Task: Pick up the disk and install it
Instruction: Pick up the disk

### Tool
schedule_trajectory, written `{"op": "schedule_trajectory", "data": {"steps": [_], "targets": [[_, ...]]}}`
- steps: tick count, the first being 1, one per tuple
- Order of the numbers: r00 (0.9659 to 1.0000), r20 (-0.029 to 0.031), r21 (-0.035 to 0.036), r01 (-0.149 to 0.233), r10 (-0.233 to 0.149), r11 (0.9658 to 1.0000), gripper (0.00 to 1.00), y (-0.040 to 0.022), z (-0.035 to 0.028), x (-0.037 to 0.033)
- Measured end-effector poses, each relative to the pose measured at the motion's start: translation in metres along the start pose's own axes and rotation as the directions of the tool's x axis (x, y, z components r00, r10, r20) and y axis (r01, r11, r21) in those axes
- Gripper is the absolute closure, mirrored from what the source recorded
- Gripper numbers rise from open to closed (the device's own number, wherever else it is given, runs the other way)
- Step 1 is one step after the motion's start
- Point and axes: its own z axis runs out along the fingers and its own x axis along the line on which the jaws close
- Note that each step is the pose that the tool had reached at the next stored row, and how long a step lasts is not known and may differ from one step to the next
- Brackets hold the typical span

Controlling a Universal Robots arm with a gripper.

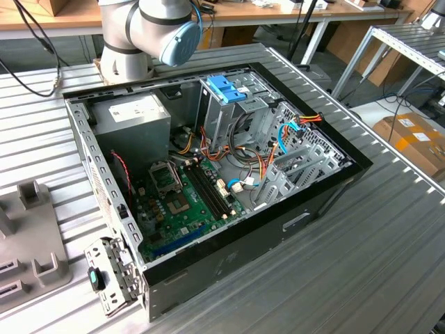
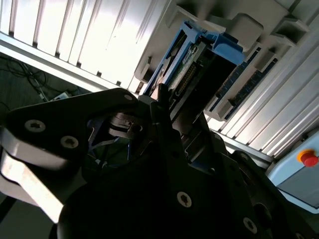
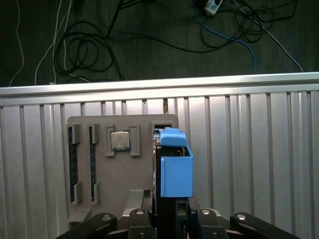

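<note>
In first wrist view, hand (image 3: 172, 215) pinched disk (image 3: 175, 169) between its jaws, disk on edge with light-blue carrier outermost. Disk hung above grey tray (image 3: 144, 169) on ribbed metal worktop (image 3: 249, 149), beside tray's processor chip (image 3: 119, 140). Tray also carried 2 memory sticks (image 3: 74, 164). In exterior view, open computer case (image 1: 278, 233) lay on worktop, blue bracket (image 1: 226, 89) topping upright cage inside.

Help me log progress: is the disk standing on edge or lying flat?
On edge: in the first wrist view the disk hangs upright above the grey holder, its narrow blue carrier edge facing the camera.
</note>
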Motion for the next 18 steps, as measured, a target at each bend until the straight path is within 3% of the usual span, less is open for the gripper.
{"op": "schedule_trajectory", "data": {"steps": [7,18], "targets": [[1.0,0.0001,0.0001,0.0,0.0,1.0,0.65,-0.0001,-0.0165,0.0002],[1.0,0.0,0.0,0.0,0.0,1.0,0.65,-0.0002,-0.0343,-0.0015]]}}
